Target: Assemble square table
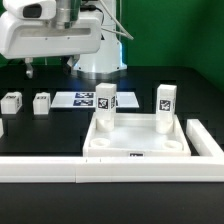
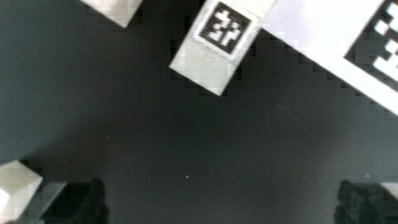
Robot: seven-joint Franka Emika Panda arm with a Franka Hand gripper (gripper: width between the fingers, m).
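Note:
The square table top, a white tray, lies at the front right of the exterior view. Two white tagged legs stand upright in its far corners. Two loose leg blocks lie on the black table at the left. My gripper hangs above and behind them, touching nothing. In the wrist view my gripper is open and empty, with dark fingertips far apart. A tagged leg block lies on the table ahead of it.
The marker board lies flat behind the tray, right of the loose blocks; its corner shows in the wrist view. A long white border rail runs along the front and up the right side. White pieces show at the wrist view's edges.

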